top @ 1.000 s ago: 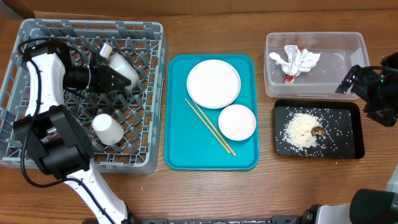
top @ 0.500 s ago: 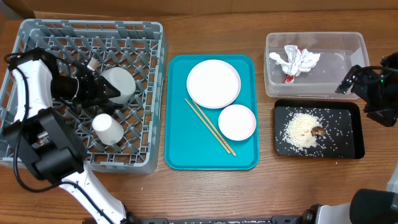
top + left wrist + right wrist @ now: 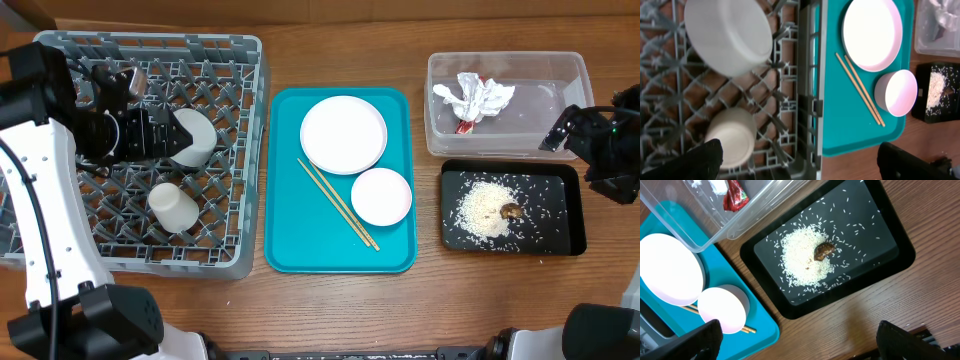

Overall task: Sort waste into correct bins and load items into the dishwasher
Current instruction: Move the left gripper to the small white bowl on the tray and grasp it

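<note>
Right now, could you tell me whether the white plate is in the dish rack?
Out: the white plate lies flat on the teal tray, beside the dish rack.

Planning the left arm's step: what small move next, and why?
Probably lift the open left gripper away from the white bowl toward the teal tray: the bowl rests in the rack, while plate, small bowl and chopsticks wait there.
</note>
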